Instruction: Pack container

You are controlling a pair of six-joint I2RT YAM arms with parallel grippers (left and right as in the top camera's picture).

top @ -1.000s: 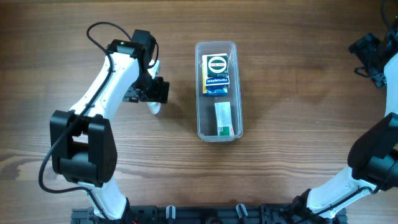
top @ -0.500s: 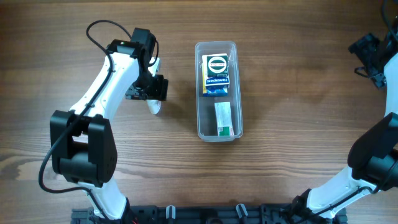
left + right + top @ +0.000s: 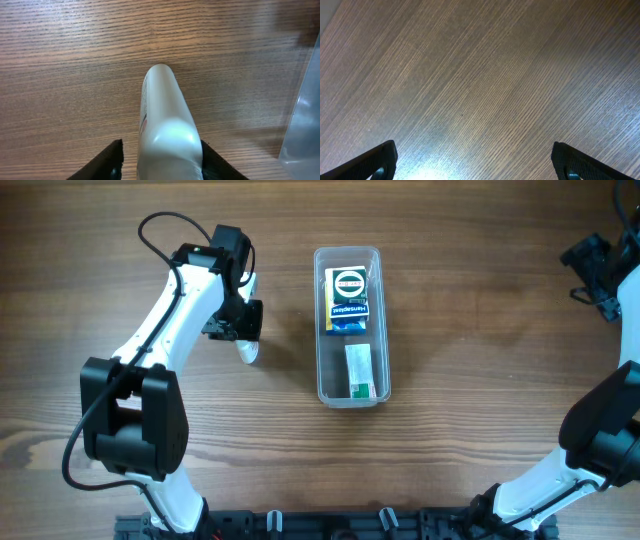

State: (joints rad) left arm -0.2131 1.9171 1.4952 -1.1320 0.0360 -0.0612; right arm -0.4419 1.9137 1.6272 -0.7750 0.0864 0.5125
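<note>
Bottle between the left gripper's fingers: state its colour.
Plain glossy white bottle, with no pattern that shows; best seen in the left wrist view.

The left arm (image 3: 170, 310) rises from its base at the near edge, reaches away over the counter (image 3: 480, 380) and folds at the wrist, so the left jaws point almost straight down, low over the wood. Their dark fingers (image 3: 107, 162) stand apart, only the tips showing. The right arm (image 3: 605, 430) stretches to the far right edge; the right jaws gape wide, fingertips (image 3: 377, 160) at opposite lower corners of the wrist view
</note>
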